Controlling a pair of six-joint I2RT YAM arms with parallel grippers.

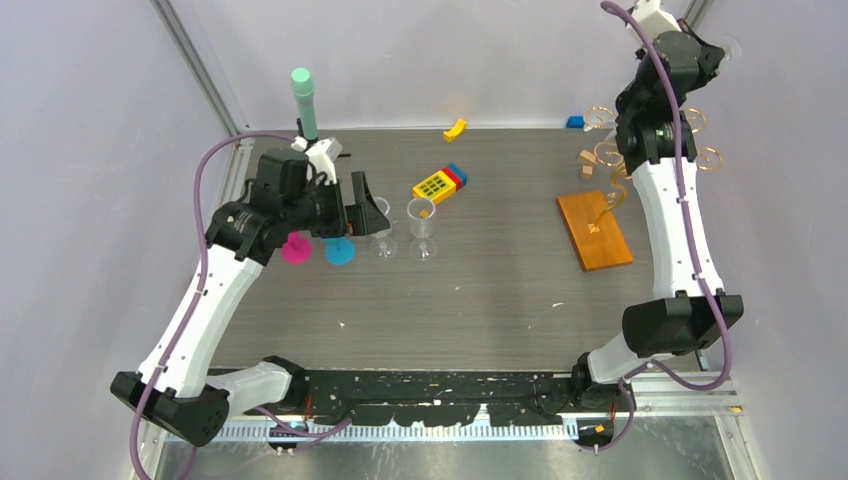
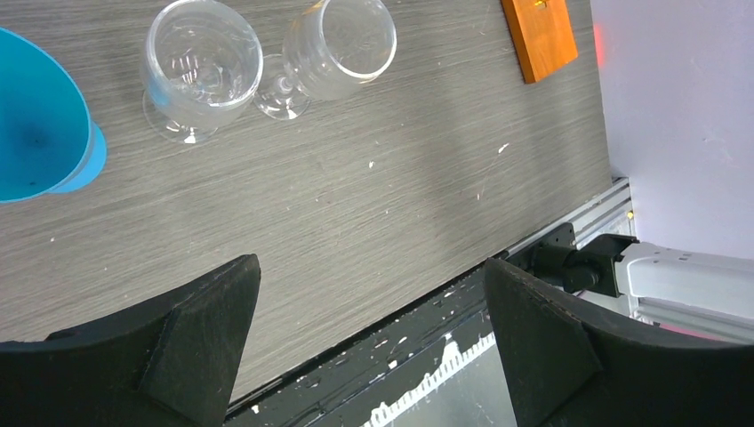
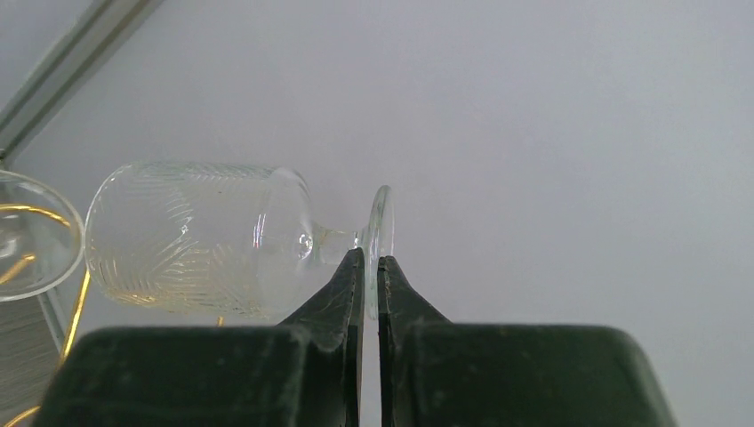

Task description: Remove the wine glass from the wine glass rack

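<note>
The right tool is clenching the foot of the wine glass, holding it tipped sideways in the air, close beside the gold wire of the wine glass rack. The left tool is hanging released above the desk, near two clear goblets.

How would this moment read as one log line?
right gripper: shut on wine glass foot | glass: sideways, beside wine glass rack | left gripper: open, empty

A pink cup stands just beside a blue cup.
</note>
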